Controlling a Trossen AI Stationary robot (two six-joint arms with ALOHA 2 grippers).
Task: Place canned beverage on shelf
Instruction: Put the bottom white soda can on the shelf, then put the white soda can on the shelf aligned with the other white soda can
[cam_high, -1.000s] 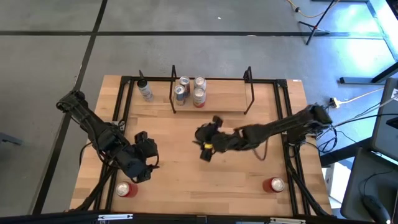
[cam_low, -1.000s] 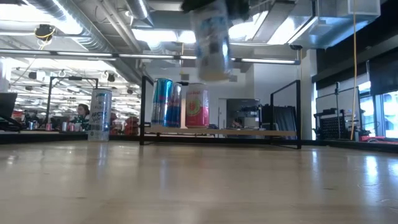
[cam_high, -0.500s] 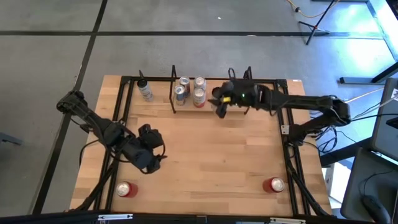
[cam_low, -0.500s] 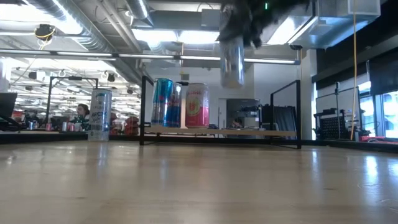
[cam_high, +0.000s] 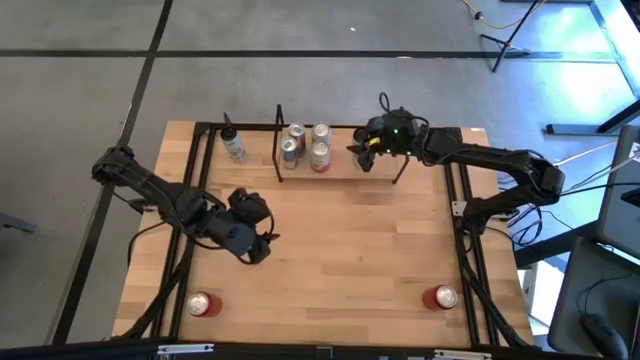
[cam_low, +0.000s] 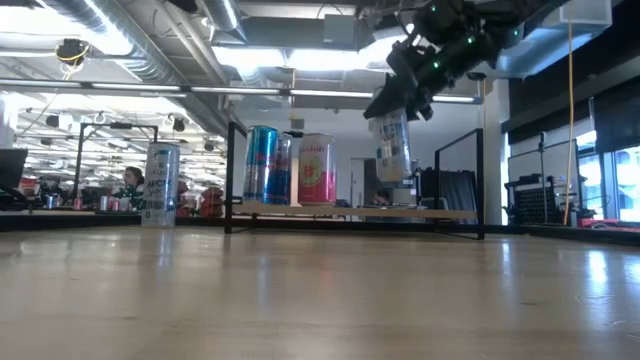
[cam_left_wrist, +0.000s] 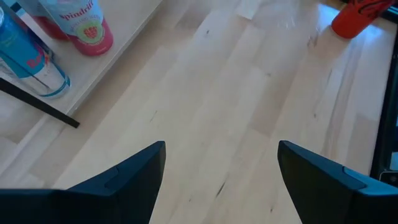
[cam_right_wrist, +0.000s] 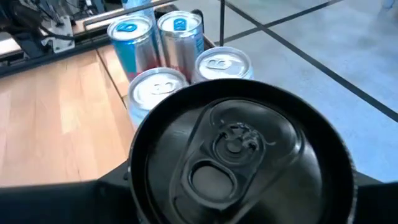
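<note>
Here, the can (cam_low: 392, 146) was held clenched in the right gripper (cam_high: 368, 150) just above the shelf (cam_high: 340, 168), at 3 o'clock from 4 standing cans (cam_high: 318, 153), and was best lowered upright, while the left gripper (cam_left_wrist: 221, 168) was parked spread open.

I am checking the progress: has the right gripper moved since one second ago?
Yes. In the high view the right gripper, shut on a can, went from mid-table to above the shelf, near its right end frame.
</note>
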